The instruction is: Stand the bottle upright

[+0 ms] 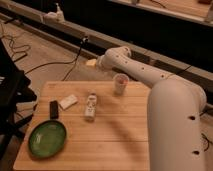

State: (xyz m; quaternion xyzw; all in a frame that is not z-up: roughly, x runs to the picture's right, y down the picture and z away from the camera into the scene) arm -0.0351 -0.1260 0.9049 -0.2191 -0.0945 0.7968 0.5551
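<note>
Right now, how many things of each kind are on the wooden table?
Bottle: 1
Cup: 1
Green plate: 1
White block: 1
Black block: 1
Total: 5
Gripper: partly in view; arm reaches past the table far edge.

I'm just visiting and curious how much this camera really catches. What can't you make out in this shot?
Camera view only:
gripper, at the arm's tip beyond the table's far edge: mostly hidden by the arm's own wrist.
bottle label: too small to read.
Arm's lower part: cut off by the right and bottom edges.
dark block by the green plate: too small to identify.
</note>
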